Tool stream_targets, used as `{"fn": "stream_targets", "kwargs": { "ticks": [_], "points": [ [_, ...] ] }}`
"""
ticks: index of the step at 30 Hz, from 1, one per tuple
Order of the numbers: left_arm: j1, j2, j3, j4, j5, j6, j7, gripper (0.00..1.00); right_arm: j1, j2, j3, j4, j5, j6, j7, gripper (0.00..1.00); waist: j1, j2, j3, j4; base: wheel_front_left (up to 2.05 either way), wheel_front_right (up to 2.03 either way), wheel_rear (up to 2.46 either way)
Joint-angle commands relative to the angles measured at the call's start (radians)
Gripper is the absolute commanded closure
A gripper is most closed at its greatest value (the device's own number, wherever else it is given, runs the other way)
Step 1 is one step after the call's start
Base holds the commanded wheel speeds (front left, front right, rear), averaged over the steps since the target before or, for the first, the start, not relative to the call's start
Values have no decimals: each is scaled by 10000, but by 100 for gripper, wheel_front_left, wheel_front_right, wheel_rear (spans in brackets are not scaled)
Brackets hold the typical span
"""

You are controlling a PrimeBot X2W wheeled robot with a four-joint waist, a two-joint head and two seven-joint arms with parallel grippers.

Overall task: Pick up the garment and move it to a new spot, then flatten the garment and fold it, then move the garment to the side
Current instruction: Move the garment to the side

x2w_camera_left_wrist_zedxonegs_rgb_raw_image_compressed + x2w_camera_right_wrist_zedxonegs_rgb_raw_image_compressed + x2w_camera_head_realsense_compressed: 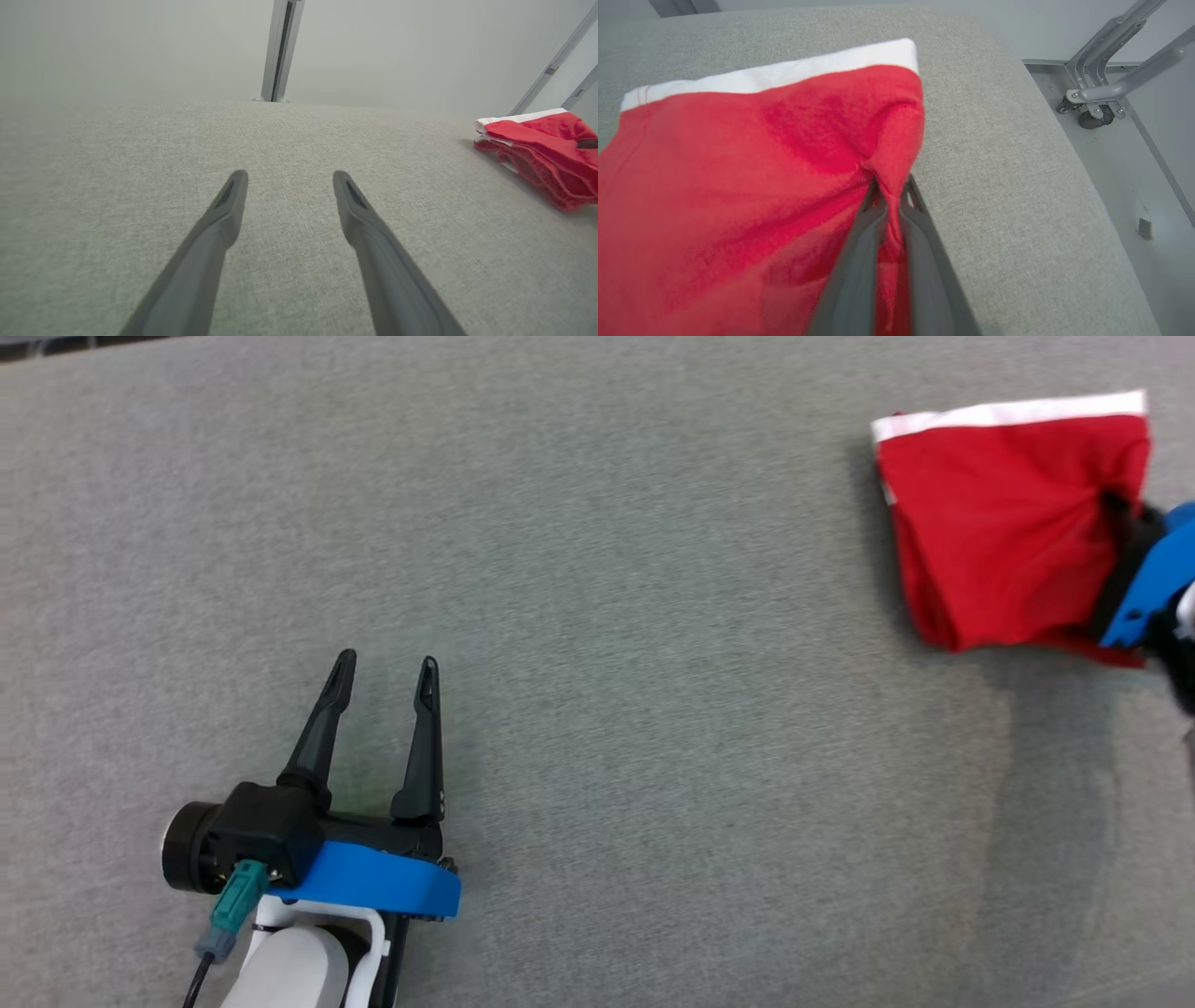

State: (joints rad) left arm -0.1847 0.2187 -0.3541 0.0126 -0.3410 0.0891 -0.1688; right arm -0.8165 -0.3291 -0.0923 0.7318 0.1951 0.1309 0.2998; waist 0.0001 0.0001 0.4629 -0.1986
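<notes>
Currently: R gripper pinching red garment, L gripper idle

Head view: I see the garment (999,523) folded, at approx 2 o'clock on the grey fabric table (653,709), with a white band (1008,413) along its far edge. R gripper (1113,504) comes in from 3 o'clock, jaws closed on a bunch of cloth at the garment's right edge; the fabric puckers toward the pinch. L gripper (388,659) sits at 7 o'clock, well apart from the garment, jaws apart w/ nothing between them, fingers pointing to 12.

L wrist view: L gripper (289,175) fingers are spread over bare table (140,163). The garment (537,140) is at 3 o'clock, lying in stacked layers. A grey post (280,46) stands at 12 beyond the far edge.

R wrist view: R gripper (893,186) fingers are closed tight, a red fold squeezed between them. The garment (738,186) takes the 9 o'clock side, white band (784,70) at 11. Bare table (1017,186) at 3; metal frame (1101,93) w/ caster at 2, on the floor past the table edge.
</notes>
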Motion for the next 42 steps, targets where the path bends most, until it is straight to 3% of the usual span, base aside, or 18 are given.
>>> {"fn": "stream_targets", "kwargs": {
  "ticks": [1, 10, 11, 12, 18, 25, 35, 42],
  "points": [
    [49, 47, 17, -108, 59, 59, 20, 0, -325, -258, -89, 76, -235, -3, 63, 100, -1, -1, 223, 264, 0, 0, 0],
    [117, 142, -34, -469, 76, 157, 51, 0, -1440, -1155, -1022, 448, -1678, -3, 277, 98, -1, -1, 602, 813, 0, 0, 0],
    [115, 156, -38, -482, 68, 164, 44, 0, -1481, -1120, -1166, 497, -1881, -1, 226, 71, -1, -1, 623, 835, 0, 0, 0],
    [122, 154, -69, -488, 85, 166, 31, 0, -1583, -1038, -1507, 503, -2306, -3, -76, 0, -1, -1, 650, 873, 0, 0, 0],
    [40, 105, -165, -484, 77, 220, 25, 0, -1744, -401, -2227, 552, -3311, -3, -1092, 0, -1, -1, 545, 920, 0, 0, 0],
    [98, 110, -71, -345, -72, 246, -102, 0, -1870, 83, -1930, 969, -3371, -3, -1785, 0, -1, -1, 206, 917, 0, 0, 0],
    [173, 161, 544, 295, -429, 465, -500, 0, -1160, 780, -454, 1123, -2689, -1, -3340, 0, -1, -1, -1257, 1179, 0, 0, 0],
    [795, 262, 1140, 959, -785, 706, -724, 0, 72, 1690, 397, 798, -2381, -1, -4332, 0, -1, -1, -2592, 1385, 0, 0, 0]
  ]
}}
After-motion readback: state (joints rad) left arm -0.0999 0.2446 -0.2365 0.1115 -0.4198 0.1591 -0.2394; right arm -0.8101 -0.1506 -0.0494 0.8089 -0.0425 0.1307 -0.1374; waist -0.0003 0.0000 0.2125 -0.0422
